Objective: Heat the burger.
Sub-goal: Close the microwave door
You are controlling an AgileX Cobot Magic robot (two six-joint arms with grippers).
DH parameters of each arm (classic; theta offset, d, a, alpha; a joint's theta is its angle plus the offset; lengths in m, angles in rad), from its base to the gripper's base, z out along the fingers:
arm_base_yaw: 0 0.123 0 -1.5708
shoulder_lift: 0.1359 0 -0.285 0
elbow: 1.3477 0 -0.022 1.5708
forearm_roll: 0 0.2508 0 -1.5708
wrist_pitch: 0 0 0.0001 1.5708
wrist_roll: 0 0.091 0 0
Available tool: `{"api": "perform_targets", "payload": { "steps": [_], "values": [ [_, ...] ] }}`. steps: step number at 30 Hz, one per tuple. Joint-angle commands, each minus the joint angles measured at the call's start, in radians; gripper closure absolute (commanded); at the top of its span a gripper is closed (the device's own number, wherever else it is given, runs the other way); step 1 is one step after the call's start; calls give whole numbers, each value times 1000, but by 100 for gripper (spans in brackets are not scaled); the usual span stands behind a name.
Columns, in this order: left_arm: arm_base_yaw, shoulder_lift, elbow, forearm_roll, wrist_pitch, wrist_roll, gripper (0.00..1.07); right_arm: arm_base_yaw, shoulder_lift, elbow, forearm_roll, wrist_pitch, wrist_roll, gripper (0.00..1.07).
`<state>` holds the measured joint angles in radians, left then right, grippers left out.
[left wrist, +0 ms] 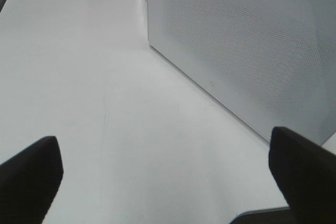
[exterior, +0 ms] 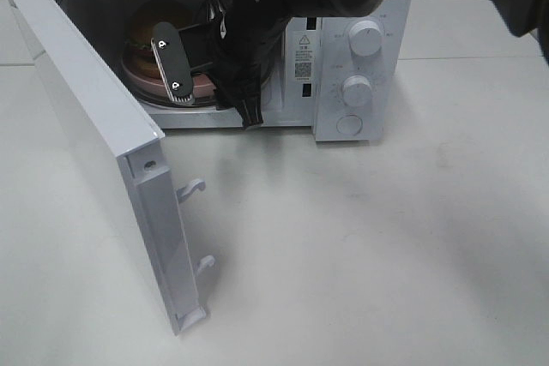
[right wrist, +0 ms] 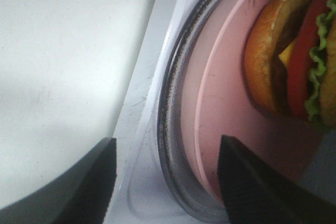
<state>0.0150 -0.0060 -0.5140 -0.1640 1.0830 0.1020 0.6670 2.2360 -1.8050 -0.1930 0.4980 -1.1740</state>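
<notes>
The burger (exterior: 154,23) stands on a pink plate (exterior: 141,81) inside the open microwave (exterior: 360,126). My right gripper (exterior: 210,87) reaches into the cavity at the plate's front edge. In the right wrist view the burger (right wrist: 294,61) shows its golden bun, red tomato, green lettuce and cheese. The right gripper (right wrist: 168,182) is open, its jaws apart on either side of the plate (right wrist: 220,93) rim and the glass turntable (right wrist: 170,103) rim, gripping nothing. My left gripper (left wrist: 168,177) is wide open and empty above the table, beside the door's outer face.
The microwave door (exterior: 86,126) swings out to the left toward the table's front, with two latch hooks on its edge. Its perforated outer panel (left wrist: 252,45) fills the upper right of the left wrist view. Two knobs (exterior: 366,39) and a button (exterior: 349,124) sit on the control panel.
</notes>
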Motion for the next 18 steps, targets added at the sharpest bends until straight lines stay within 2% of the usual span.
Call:
{"api": "perform_targets", "payload": {
  "steps": [1,8,15,16,18],
  "values": [
    [-1,-16,0,-2,-13,-7,7,0,-54,44,-6,-36,10,50],
    [-1,-16,0,-2,-13,-7,7,-12,-141,174,-5,-64,30,50],
    [-1,-16,0,-2,-13,-7,7,-39,-257,366,-5,-125,70,50],
    [-1,-16,0,-2,-13,-7,7,-39,-257,366,-5,-125,70,50],
    [-1,-16,0,-2,-13,-7,7,-47,-323,454,-5,-154,73,50]
  ]
}}
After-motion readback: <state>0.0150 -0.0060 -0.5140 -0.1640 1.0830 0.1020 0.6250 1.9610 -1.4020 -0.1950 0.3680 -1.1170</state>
